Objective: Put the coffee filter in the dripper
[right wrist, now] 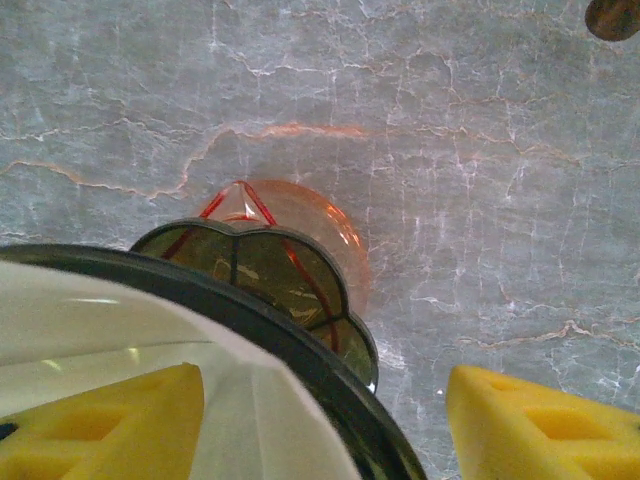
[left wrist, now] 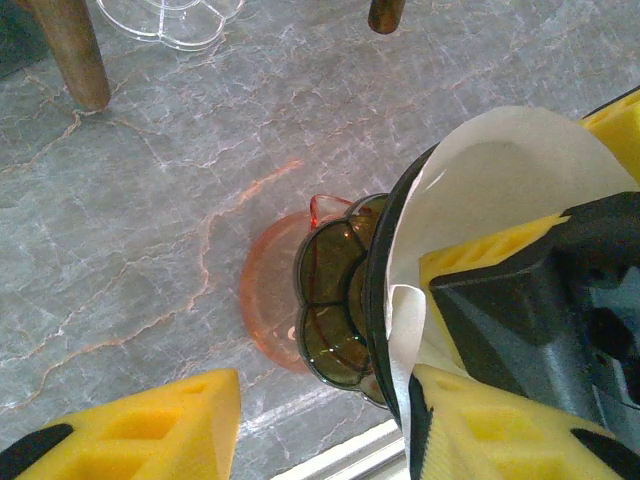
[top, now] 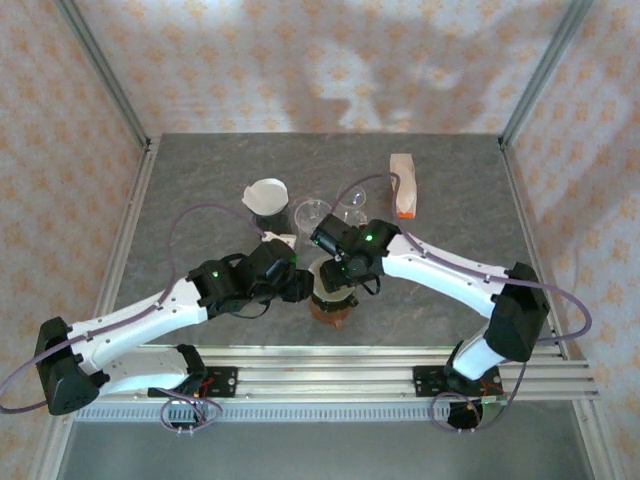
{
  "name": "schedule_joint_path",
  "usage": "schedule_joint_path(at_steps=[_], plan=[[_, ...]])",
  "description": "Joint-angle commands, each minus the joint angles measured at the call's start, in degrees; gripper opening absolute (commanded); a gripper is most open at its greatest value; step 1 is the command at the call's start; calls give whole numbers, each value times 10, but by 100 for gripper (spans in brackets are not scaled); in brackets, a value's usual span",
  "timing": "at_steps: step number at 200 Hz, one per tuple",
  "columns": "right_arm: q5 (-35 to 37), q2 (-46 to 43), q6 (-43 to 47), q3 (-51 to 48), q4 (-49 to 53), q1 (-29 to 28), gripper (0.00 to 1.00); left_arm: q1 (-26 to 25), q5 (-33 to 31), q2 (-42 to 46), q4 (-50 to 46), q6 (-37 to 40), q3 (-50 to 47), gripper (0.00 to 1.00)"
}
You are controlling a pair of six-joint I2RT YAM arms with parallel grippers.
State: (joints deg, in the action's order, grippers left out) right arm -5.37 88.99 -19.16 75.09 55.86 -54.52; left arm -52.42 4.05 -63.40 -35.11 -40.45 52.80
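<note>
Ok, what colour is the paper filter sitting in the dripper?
White; the coffee filter shows best in the left wrist view.

I count one dripper (top: 330,308), dark green, at six o'clock on the worktop (top: 200,180). Paper cones come to two: one coffee filter (left wrist: 500,170) sitting in that dripper, and a second white cone (top: 266,193) at eleven o'clock from it. Two clear glasses stand at twelve o'clock, the left glass (top: 311,212) and the right glass (top: 351,211). One beige carton (top: 402,185) is at one o'clock.
</note>
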Motion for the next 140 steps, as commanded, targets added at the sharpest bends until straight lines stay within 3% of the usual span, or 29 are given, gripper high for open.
schedule_joint_path(at_steps=[1, 140], plan=[[13, 12, 10, -10, -3, 1, 65, -1, -4, -4, 3, -1, -9, 47], [23, 32, 8, -15, -14, -5, 65, -1, -2, -5, 7, -2, -15, 47]])
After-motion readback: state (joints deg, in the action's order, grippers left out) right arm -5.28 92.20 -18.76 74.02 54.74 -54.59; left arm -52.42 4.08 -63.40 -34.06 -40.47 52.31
